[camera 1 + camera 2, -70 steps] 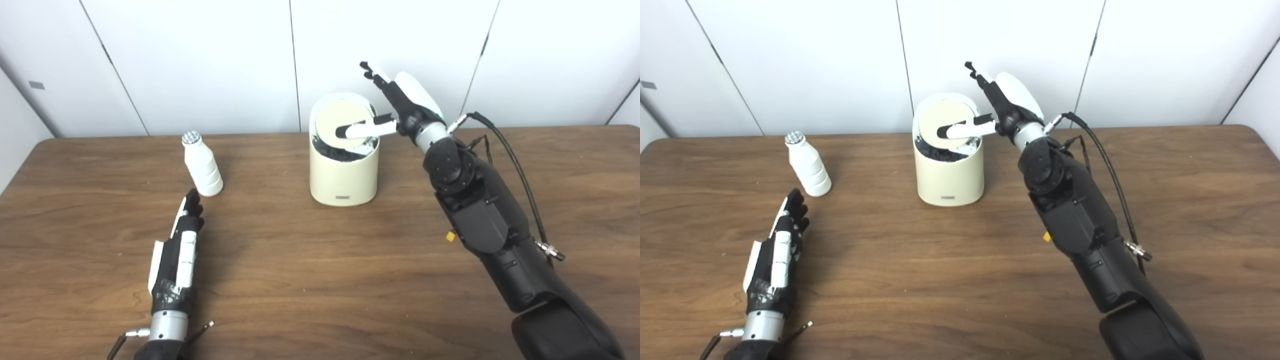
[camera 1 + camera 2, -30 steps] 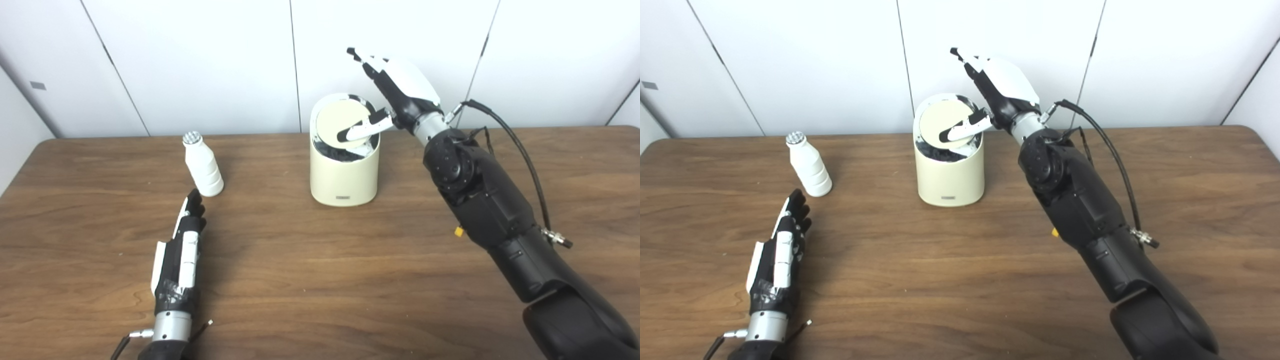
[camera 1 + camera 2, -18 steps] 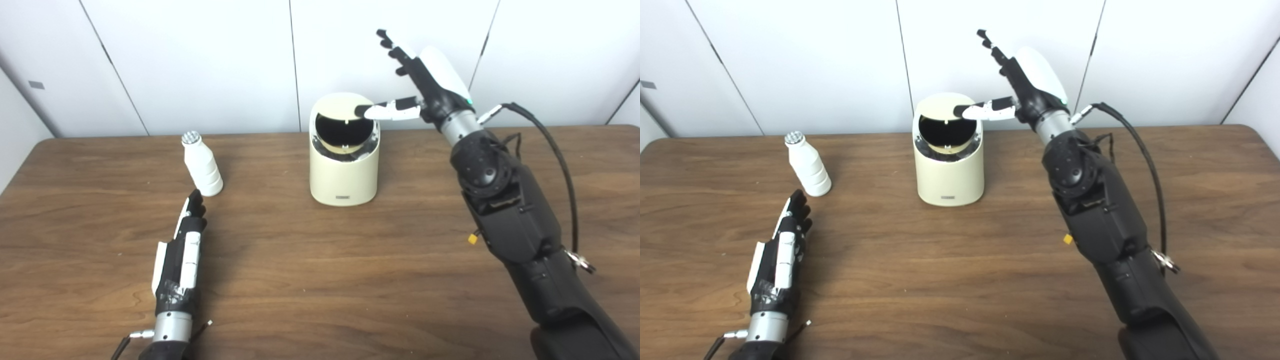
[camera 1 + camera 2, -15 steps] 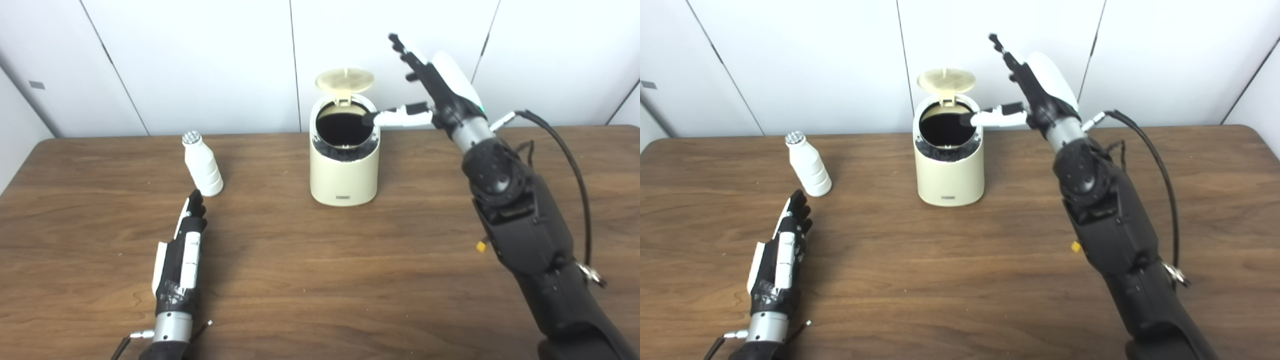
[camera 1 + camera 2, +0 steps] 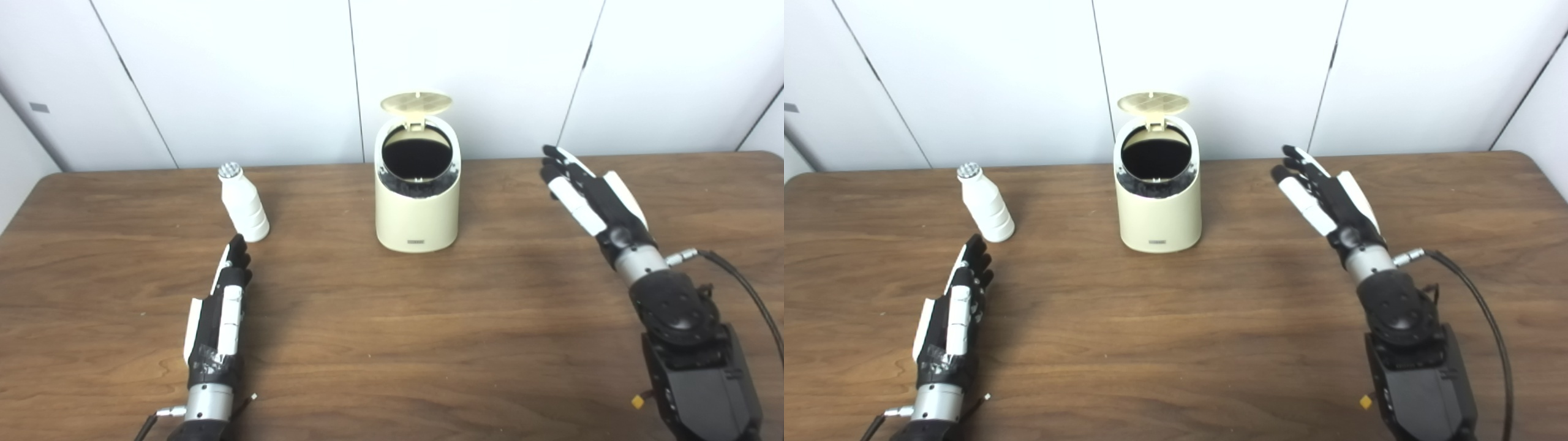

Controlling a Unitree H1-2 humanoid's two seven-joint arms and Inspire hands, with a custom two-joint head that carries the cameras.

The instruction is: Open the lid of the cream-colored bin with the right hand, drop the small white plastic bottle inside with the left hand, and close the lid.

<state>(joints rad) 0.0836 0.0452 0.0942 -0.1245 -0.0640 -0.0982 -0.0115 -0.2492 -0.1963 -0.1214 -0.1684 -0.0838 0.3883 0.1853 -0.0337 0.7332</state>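
The cream-colored bin (image 5: 418, 208) stands at the back middle of the table, its round lid (image 5: 416, 102) flipped up behind a dark mouth. A small white plastic bottle (image 5: 243, 204) with a ridged cap stands upright to the bin's left. My left hand (image 5: 222, 306) hovers open above the table, fingertips just short of the bottle. My right hand (image 5: 591, 199) hovers open to the right of the bin, fingers straight, holding nothing and well apart from it.
A brown wooden table (image 5: 392, 343) fills the view, with white wall panels close behind the bin. A black cable (image 5: 744, 288) trails from my right wrist.
The lid, pressed by my right thumb, sprang open and now stands upright. My right hand has pulled back down and to the right, away from the bin. Left hand and bottle stayed put.
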